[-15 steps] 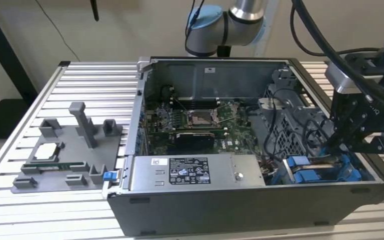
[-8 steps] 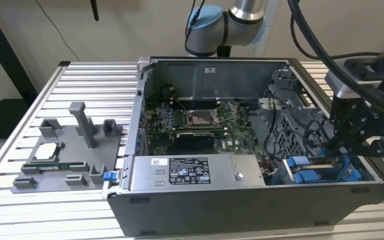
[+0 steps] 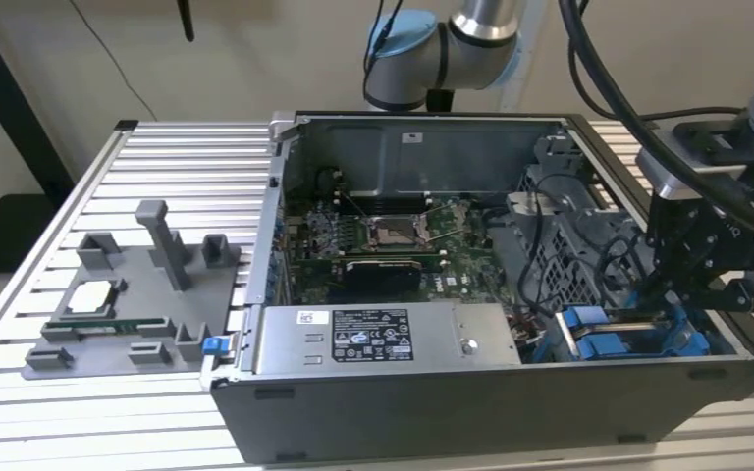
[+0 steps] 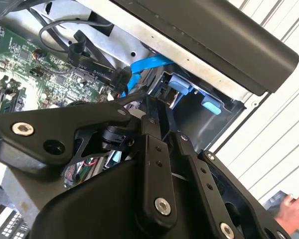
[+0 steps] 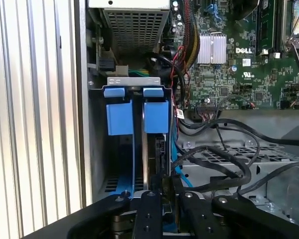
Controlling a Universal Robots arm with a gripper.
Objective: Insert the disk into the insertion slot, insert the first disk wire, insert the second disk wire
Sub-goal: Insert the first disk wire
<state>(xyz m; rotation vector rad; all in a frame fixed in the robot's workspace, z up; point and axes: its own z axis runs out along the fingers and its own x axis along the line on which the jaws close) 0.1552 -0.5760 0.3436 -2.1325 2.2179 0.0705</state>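
At the lower right of the exterior view the black metal pincer (image 3: 685,294) hangs low over the insertion slot (image 5: 97,144), a narrow bay of dark grey sheet metal; its fingers are together. The disk (image 5: 155,118) seems seated on edge in this slot by its glossy blue plastic frame, so I judge the first step done, while the thin blue wire (image 5: 176,167) runs just beside it with its plug hidden. Farther back lie the green motherboard (image 3: 377,235) and the ribbed aluminium bench (image 3: 181,157).

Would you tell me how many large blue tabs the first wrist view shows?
2: one blue tab by the case wall, the other blue tab beside it, toward the motherboard; more may be hidden.
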